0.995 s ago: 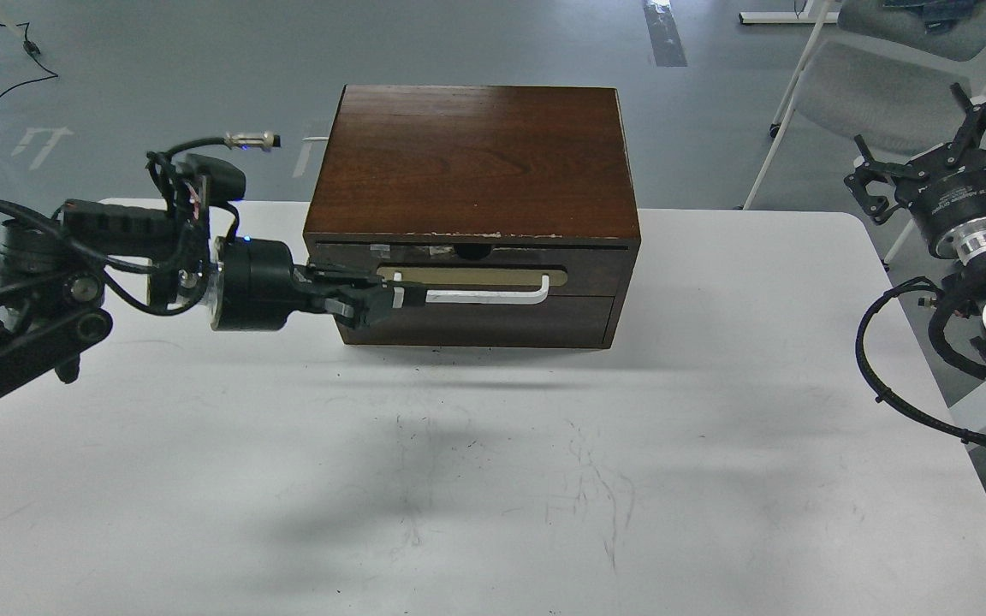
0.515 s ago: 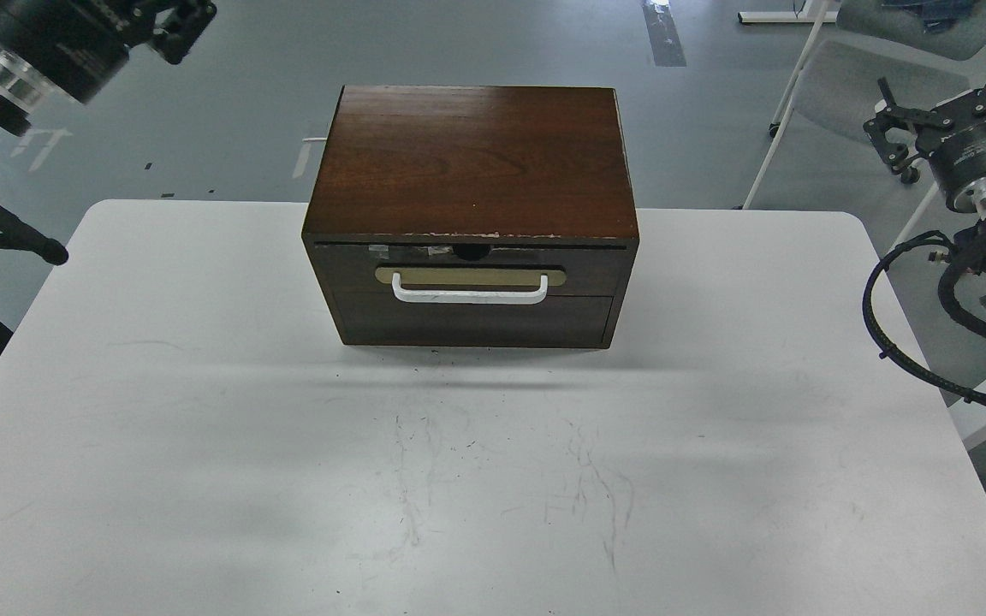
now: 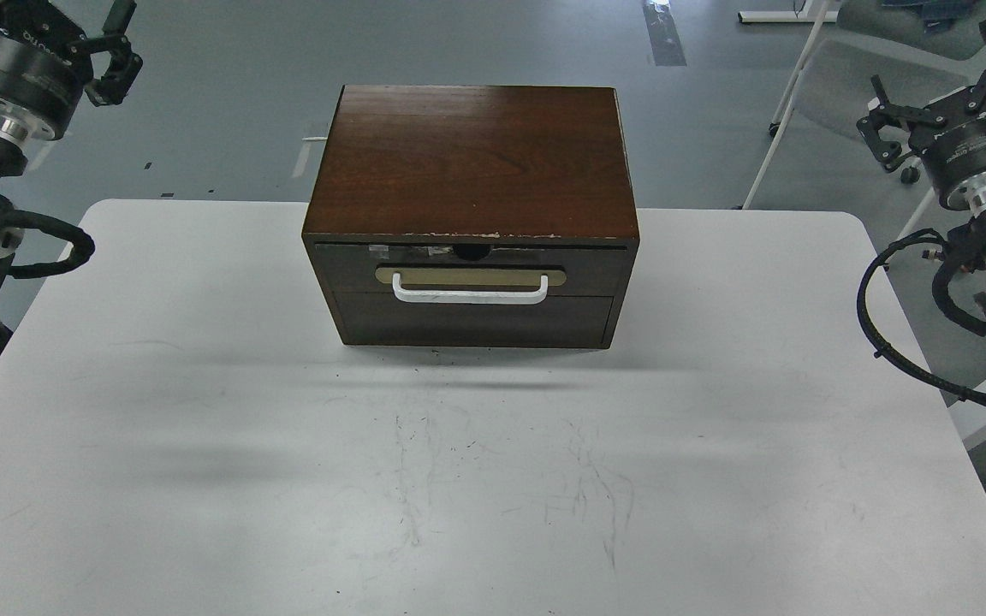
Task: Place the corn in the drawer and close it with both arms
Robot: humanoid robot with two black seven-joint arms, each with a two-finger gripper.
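Observation:
The dark brown cabinet point(image 3: 472, 162) stands at the back middle of the white table point(image 3: 493, 479). Its drawer point(image 3: 467, 272), with the white bar handle point(image 3: 469, 295) on a beige plate, is pushed in flush. The corn is not in view. My left gripper point(image 3: 55, 24) is raised at the far top left, off the table, open and empty, far from the drawer. My right gripper point(image 3: 943, 89) is raised at the far right, beyond the table edge, open and empty.
A plain handleless panel point(image 3: 472, 321) sits below the drawer. A grey chair point(image 3: 878, 85) stands on the floor behind my right arm. Black cables point(image 3: 887, 376) loop from the right arm over the table's right edge.
My left gripper has left the drawer handle and swung up to the top left. The right gripper rose slightly. The drawer stays shut.

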